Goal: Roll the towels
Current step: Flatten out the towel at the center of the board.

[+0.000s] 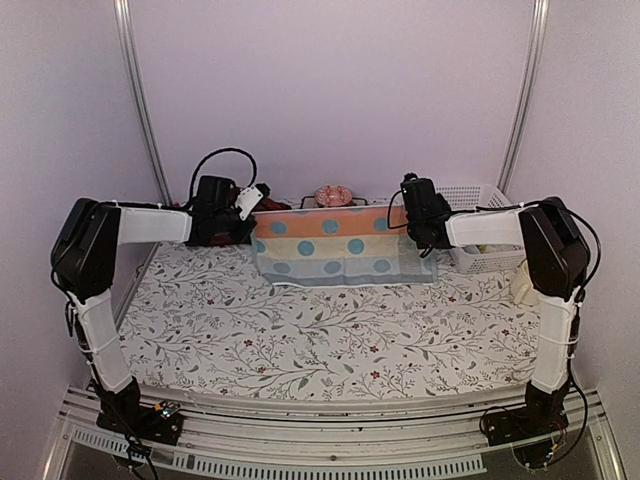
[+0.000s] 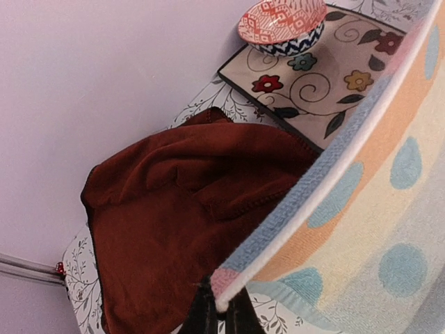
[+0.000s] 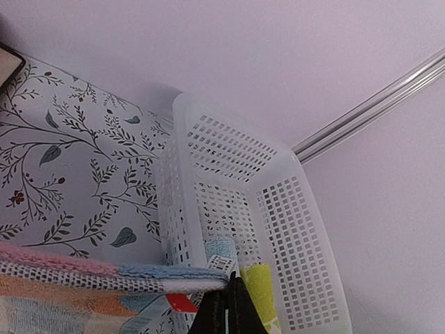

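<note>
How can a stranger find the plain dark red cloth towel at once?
Along the far edge of the table with the white floral covering, against the back wall, find the square floral mat bearing a red patterned bowl. Just left of it lies a crumpled dark red towel. It alone is plain and dark; the striped towel hanging nearby is pastel with blue dots.

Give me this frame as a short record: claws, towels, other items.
left claw: shut on striped dotted towel, one top corner
right claw: shut on the other top corner
striped dotted towel: hangs spread between claws, unrolled
dark red towel: crumpled, beyond left claw
basket: far right; yellow towel, pale blue towel inside
bowl: on floral mat, rear
</note>
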You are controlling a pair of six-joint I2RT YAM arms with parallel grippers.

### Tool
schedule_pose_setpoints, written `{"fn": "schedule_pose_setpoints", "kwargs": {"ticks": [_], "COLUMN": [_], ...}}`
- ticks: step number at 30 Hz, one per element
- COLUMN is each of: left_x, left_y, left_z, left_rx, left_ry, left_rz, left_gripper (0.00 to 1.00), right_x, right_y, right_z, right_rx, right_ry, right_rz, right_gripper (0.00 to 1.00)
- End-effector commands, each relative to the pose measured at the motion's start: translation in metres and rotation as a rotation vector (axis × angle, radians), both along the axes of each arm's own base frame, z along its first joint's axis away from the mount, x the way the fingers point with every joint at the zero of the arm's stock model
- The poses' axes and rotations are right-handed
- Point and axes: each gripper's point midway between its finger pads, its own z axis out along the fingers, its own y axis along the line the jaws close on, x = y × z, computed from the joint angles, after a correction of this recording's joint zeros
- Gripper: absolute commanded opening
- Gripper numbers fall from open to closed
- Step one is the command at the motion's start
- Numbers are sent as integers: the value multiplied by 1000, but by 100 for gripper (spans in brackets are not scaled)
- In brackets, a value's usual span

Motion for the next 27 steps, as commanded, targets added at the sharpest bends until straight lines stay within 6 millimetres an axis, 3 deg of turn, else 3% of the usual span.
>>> {"fn": "schedule_pose_setpoints", "kwargs": {"ticks": [1, 4, 9, 16, 22, 24, 27], "left_x": [7, -5, -44, -129, -214, -242, -257], "left_y": [18, 22, 33, 48, 71, 75, 80], "left_z": [4, 17, 52, 89, 115, 120, 111], "left_rx": [48, 49, 20, -16, -18, -27, -40], "left_ry": [-40, -59, -88, -136, -250, -289, -215], "left_rz": [64, 58, 44, -45, -112, -145, -135], "left_gripper": [0, 0, 0, 0, 0, 0, 0], "right_x": [4, -7, -44, -116, -192, -213, -236], "right_y": [-18, -15, -5, 13, 38, 45, 55], "right_z": [9, 21, 72, 92, 119, 126, 129], "right_rx": [-14, -11, 77, 83, 73, 59, 26], "right_ry": [-34, -48, -135, -157, -219, -236, -255], "right_rz": [-63, -53, -5, 47, 84, 90, 99], "right_gripper": [2, 2, 2, 2, 2, 2, 1]}}
